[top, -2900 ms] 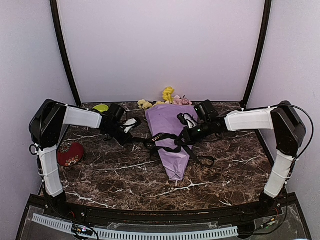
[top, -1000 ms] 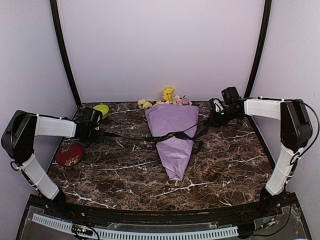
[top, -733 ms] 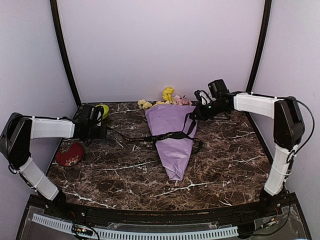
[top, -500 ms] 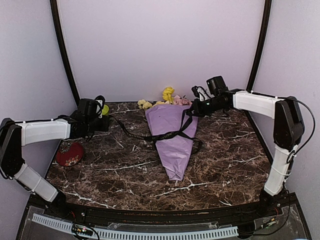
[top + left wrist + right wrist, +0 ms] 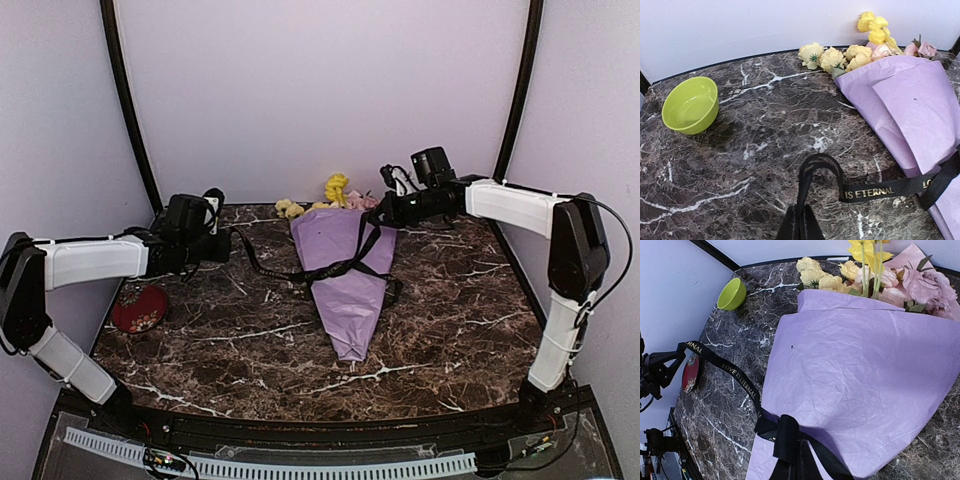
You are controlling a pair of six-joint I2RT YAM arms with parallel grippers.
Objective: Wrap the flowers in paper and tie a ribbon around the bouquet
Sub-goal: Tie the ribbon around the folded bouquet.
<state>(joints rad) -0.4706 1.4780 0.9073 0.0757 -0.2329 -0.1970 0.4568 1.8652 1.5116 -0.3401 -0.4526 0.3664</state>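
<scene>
The bouquet [image 5: 345,275], a cone of crinkled lilac-purple paper [image 5: 860,370] around yellow, cream and pink flowers [image 5: 852,52], lies mid-table on the dark marble table [image 5: 250,350], tip toward the front edge. The flat black lettered ribbon [image 5: 880,191] crosses its middle. The left gripper [image 5: 226,242] is fully closed on the ribbon's left end; the right gripper [image 5: 379,212] is fully closed on its right end, by the cone's wide end

The paper [image 5: 855,365] is thin, matt and finely crinkled; the ribbon [image 5: 880,191] at the lower right of the left wrist view is flat black woven cloth with pale print. The tabletop [image 5: 765,125] looks like polished dark veined marble, the bowl [image 5: 690,105] at the left smooth glossy plastic, the flowers [image 5: 832,57] matt and cloth-like.
</scene>
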